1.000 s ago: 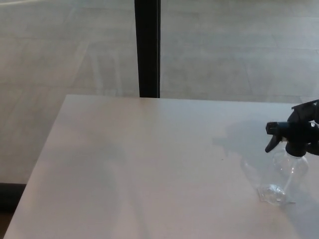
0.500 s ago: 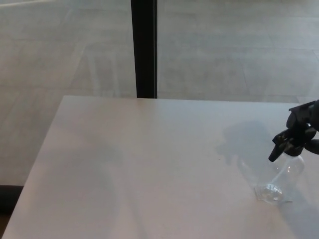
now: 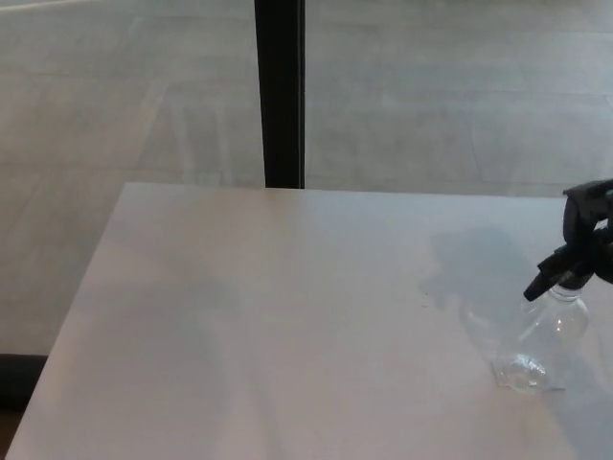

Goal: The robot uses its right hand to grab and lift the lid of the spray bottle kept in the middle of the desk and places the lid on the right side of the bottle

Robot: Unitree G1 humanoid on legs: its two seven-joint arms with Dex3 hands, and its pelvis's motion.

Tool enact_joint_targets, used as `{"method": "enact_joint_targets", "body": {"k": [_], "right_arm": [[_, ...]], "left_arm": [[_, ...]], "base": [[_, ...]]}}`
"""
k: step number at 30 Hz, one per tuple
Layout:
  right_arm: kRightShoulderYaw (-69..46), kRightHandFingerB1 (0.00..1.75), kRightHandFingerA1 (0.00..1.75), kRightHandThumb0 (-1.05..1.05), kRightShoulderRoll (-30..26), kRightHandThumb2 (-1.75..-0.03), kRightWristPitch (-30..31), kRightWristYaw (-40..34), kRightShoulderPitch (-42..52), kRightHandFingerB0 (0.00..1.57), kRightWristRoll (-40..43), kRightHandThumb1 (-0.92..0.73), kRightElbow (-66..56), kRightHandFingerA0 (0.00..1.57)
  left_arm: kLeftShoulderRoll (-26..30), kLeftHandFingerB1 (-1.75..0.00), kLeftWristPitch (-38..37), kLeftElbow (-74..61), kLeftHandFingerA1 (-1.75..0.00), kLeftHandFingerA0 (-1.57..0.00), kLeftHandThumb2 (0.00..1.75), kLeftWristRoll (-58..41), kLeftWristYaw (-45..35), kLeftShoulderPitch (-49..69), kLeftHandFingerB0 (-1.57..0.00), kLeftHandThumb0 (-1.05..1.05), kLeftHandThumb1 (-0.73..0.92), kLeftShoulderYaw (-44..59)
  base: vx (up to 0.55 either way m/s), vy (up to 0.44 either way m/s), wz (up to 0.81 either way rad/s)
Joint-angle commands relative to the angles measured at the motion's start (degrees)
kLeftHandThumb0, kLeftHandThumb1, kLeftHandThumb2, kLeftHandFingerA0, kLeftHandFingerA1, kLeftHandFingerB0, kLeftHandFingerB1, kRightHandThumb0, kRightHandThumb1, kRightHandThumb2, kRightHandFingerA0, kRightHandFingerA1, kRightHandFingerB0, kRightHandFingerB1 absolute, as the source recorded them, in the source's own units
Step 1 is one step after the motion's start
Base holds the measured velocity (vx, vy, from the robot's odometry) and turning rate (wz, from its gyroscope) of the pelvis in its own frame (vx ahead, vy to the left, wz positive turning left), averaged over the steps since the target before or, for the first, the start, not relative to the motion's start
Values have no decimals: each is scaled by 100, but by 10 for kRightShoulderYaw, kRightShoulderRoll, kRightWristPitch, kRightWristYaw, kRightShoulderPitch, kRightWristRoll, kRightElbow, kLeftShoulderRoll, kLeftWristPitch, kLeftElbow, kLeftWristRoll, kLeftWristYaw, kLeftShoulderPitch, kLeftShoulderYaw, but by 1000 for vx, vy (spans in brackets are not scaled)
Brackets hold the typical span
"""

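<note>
The clear spray bottle (image 3: 546,331) stands near the picture's right edge. The right hand (image 3: 592,230) grips its black lid (image 3: 557,275), tilted at the bottle's neck. The left hand is out of sight.

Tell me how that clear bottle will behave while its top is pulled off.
The bottle looks empty, so probably light and apt to lift or tip with the lid. Its thin clear wall may flex. The right hand alone steadies nothing below.

A bare indoor test space: a plain white desk (image 3: 287,316) stands on grey tiled floor (image 3: 431,96) beside a black post (image 3: 280,91).
</note>
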Motion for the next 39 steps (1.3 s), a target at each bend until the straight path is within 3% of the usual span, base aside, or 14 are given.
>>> {"method": "enact_joint_targets", "body": {"k": [1, 3, 4, 7, 21, 23, 24, 26, 28, 29, 30, 31, 34, 39], "right_arm": [[-41, 137, 175, -26, -12, -109, -29, 32, -31, 78, 39, -60, 17, 93], [-49, 128, 175, -25, -13, -110, -36, 37, -40, 80, 41, -58, 25, 92], [-57, 105, 175, -29, -21, -107, -28, 58, -56, 86, 47, -60, 29, 93], [-71, 102, 173, -30, -24, -105, -17, 83, -75, 87, 57, -60, 31, 91], [-146, 140, 172, -31, -32, -93, 61, 152, -151, 75, 101, -63, 48, 89], [-158, 140, 171, -25, -29, -96, 49, 137, -155, 86, 110, -56, 61, 104], [-166, 146, 172, -30, -30, -97, 48, 132, -162, 74, 115, -60, 80, 88], [-174, 152, 173, -31, -31, -95, 59, 134, -172, 72, 119, -62, 94, 89], [-183, 134, 169, -29, -33, -83, 70, 131, -185, 81, 123, -57, 115, 101], [-183, 134, 169, -29, -39, -83, 78, 125, -192, 81, 112, -57, 128, 101], [-186, 138, 173, -32, -38, -82, 102, 130, -199, 75, 112, -63, 134, 84], [-190, 136, 169, -25, -37, -82, 108, 130, -203, 77, 118, -61, 145, 98], [-197, 143, 172, -29, -36, -90, 88, 106, -192, 75, 125, -63, 191, 87], [-214, 137, 170, -29, -17, -74, 61, 74, -131, 76, 147, -63, 217, 87]], "left_arm": [[14, -42, -12, 0, -55, -57, 65, -6, 0, 2, -42, -76, 85, -1], [15, -41, -9, 2, -54, -58, 65, -6, 4, 1, -43, -75, 85, 0], [15, -42, -8, 3, -55, -57, 65, -8, 3, 1, -42, -75, 85, 1], [14, -42, -6, 5, -55, -58, 65, -9, 5, 0, -42, -75, 84, 3], [16, -41, -12, 7, -54, -56, 65, -11, -5, 8, -41, -77, 85, 3], [15, -42, -15, 7, -54, -56, 65, -13, -8, 10, -41, -77, 85, 5], [15, -42, -13, 8, -55, -57, 65, -14, -7, 9, -41, -76, 85, 5], [16, -42, -13, 8, -56, -57, 65, -15, -6, 8, -41, -76, 85, 6], [16, -42, -12, 9, -55, -57, 65, -14, -4, 8, -43, -76, 84, 6], [16, -42, -11, 9, -55, -57, 65, -15, -4, 8, -43, -76, 84, 7], [16, -42, -10, 10, -55, -56, 65, -15, -5, 8, -42, -77, 85, 6], [16, -42, -11, 10, -55, -57, 65, -14, -4, 8, -42, -77, 85, 6], [17, -41, -18, 11, -53, -58, 65, -7, 0, 10, -43, -78, 85, -1], [16, -41, -17, 8, -52, -57, 66, -13, -4, 9, -41, -75, 85, 3]], "base": [[0, 0, 0], [0, 0, 0], [0, 0, 0], [0, 0, 0], [0, 0, 0], [0, 0, 0], [0, 0, 0], [0, 0, 0], [0, 0, 0], [0, 0, 0], [0, 0, 0], [0, 0, 0], [0, 0, 0], [0, 0, 0]]}}
